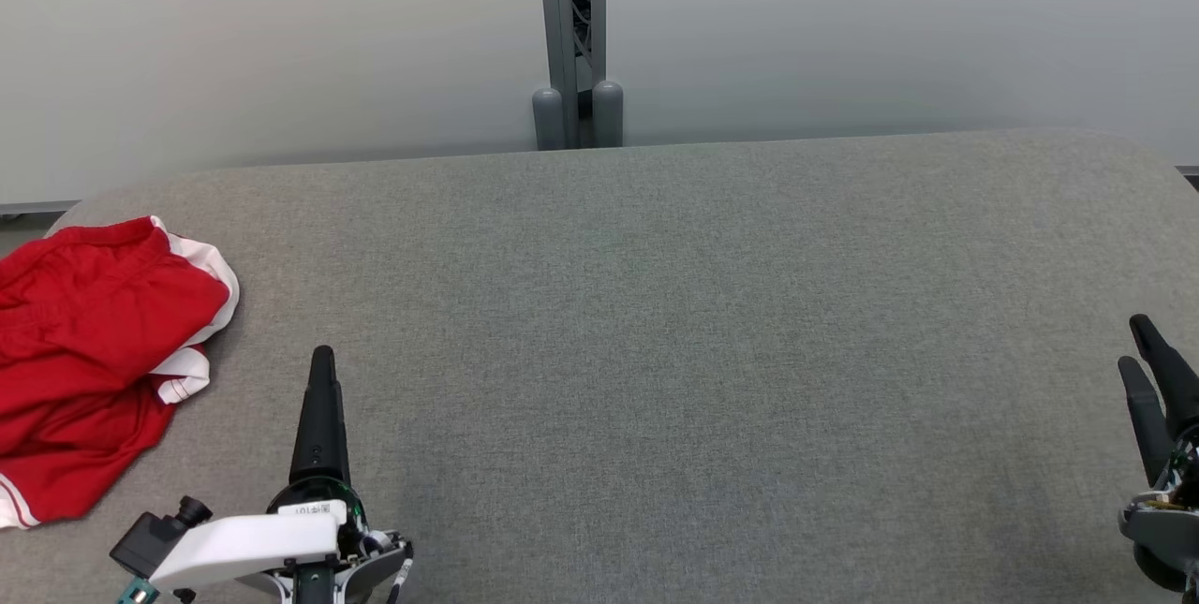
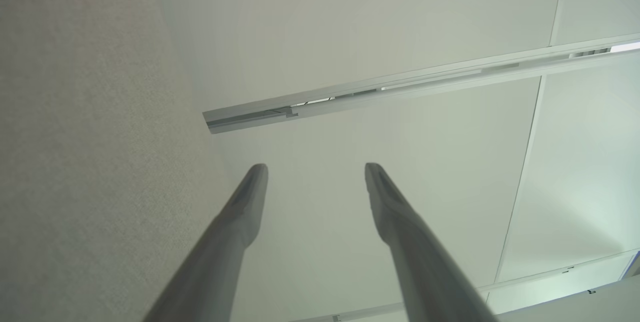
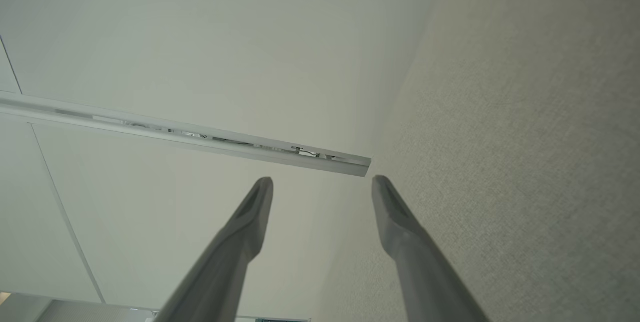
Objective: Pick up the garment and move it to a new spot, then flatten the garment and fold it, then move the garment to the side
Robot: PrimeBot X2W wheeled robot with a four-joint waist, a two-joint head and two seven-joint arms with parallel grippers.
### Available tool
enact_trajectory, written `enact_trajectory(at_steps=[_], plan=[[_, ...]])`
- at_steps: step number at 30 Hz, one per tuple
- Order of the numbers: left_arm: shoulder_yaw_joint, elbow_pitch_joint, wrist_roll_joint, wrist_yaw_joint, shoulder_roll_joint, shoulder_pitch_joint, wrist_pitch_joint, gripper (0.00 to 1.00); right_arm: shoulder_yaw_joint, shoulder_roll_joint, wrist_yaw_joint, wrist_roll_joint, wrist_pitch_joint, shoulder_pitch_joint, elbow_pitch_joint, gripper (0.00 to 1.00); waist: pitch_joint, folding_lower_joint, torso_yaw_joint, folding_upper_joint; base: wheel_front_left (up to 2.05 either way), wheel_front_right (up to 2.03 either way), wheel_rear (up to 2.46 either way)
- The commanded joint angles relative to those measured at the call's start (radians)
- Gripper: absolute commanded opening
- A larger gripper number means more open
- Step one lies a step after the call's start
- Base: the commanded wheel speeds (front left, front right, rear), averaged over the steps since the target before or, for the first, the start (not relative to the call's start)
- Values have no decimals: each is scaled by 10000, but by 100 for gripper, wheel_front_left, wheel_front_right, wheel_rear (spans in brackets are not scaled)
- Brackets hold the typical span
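Observation:
The garment (image 1: 89, 351), red with white trim, lies crumpled at the left edge of the grey fabric table (image 1: 674, 351) in the head view. My left gripper (image 1: 322, 360) rises at the lower left, just right of the garment and apart from it. In the left wrist view that gripper (image 2: 315, 169) has its fingers spread wide with nothing between them. My right gripper (image 1: 1138, 346) stands at the far right edge of the head view, far from the garment. Its fingers (image 3: 322, 184) are also spread apart and empty in the right wrist view.
A grey metal post (image 1: 573, 42) stands behind the table's far edge against a pale wall. Both wrist views look past the table's edge at pale wall panels and a white rail (image 2: 400, 87).

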Motion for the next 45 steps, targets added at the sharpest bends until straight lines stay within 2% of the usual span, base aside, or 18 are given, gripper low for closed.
enact_trajectory(at_steps=[1,7,13,22,35,45], plan=[[161,-230,313,-5,80,-422,-34,100,97,-168,2,-440,-218,-199,-312,100,-2,0,4,-1,0,0,0],[467,-513,1748,-6,43,-663,-38,100,353,-134,2,-2110,-763,-201,-786,100,-5,0,10,-1,0,0,0],[699,-742,3669,67,31,-838,-41,100,628,-109,2,-3751,-1271,-212,-1321,100,-13,0,-1,-1,0,0,0],[645,-937,6111,254,48,-992,-45,100,1327,-195,3,-5891,-1980,-257,-1850,100,-38,0,0,-1,0,0,0],[118,-453,8676,515,384,-953,-28,100,2487,-291,3,-7961,-2835,9,-1804,100,-108,0,28,-1,0,0,0],[140,-15,9878,844,449,-966,491,100,3080,-213,3,-9262,-3462,210,-1456,100,-152,0,59,-1,0,0,0]])
